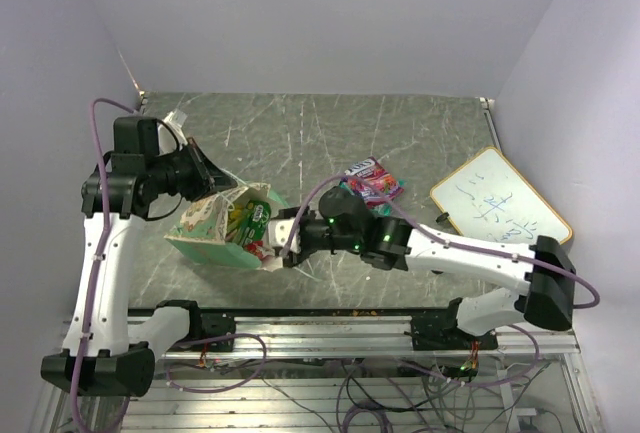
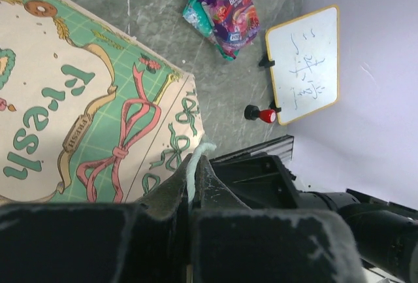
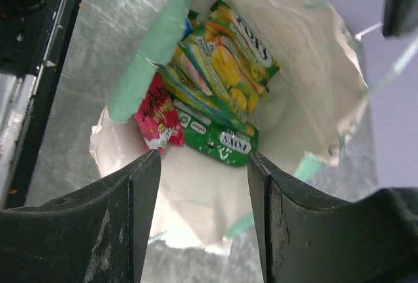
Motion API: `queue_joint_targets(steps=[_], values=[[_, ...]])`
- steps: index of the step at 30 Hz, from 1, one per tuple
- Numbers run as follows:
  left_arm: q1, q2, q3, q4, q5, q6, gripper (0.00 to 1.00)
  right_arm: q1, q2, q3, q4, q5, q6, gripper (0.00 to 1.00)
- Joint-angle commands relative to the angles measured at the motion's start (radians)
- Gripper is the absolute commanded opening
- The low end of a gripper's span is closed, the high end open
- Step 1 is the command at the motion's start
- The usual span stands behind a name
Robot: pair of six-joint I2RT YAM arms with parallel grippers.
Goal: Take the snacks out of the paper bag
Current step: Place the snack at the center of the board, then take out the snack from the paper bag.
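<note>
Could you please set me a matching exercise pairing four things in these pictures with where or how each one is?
1. green packet
2. purple packet
3. left gripper
4. right gripper

A. open, at the mouth of the paper bag
B. lying on the table outside the bag
C. inside the bag
D. shut on the bag's string handle

Pairs: 1-C, 2-B, 3-D, 4-A.

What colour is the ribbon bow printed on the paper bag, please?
The bow is pink; clearest from the left wrist view.
</note>
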Motion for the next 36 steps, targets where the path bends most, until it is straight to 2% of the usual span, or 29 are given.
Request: queue_joint_targets(steps=[1,5,12,17,32,36], values=[[0.000,-0.060,-0.048,-0.027,0.053,0.039,0.07,0.034,0.087,-0.032,0.157,-0.035,-0.267,0.56],[0.001,-0.113,-0.105,-0.010,0.100,0.001,0.07,0.035,0.187,-0.032,0.207,-0.066,-0.383,0.56],[0.000,-0.075,-0.042,-0.096,0.111,0.041,0.07,0.032,0.358,-0.032,0.370,0.004,-0.494,0.56],[0.001,-0.054,-0.026,-0.063,0.122,0.002,0.07,0.026,0.454,-0.029,0.540,0.076,-0.483,0.57],[0.001,-0.137,-0.076,-0.077,0.129,0.007,0.07,-0.018,0.695,0.082,0.791,0.076,-0.400,0.58],[0.000,-0.190,-0.122,-0.051,0.104,-0.042,0.07,-0.022,0.726,0.133,0.782,0.106,-0.357,0.49]])
